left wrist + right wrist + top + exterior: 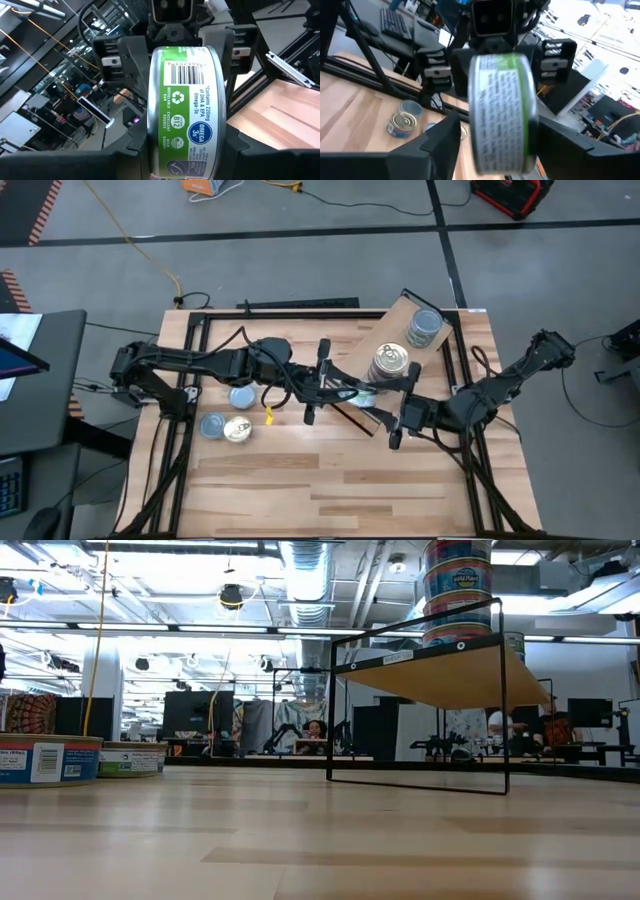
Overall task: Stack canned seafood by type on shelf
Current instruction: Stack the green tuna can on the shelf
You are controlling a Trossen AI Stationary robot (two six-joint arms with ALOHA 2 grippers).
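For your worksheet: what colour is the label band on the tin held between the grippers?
Green, on the round metal tin; clearest in the left wrist view.

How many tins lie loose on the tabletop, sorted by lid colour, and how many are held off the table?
Blue-lidded loose tins: 2
Gold-lidded loose tin: 1
Held tin, lid colour hidden: 1
Total: 4

Bright overhead room light; the tin looks motion-blurred, perhaps; soft shadows under arms.
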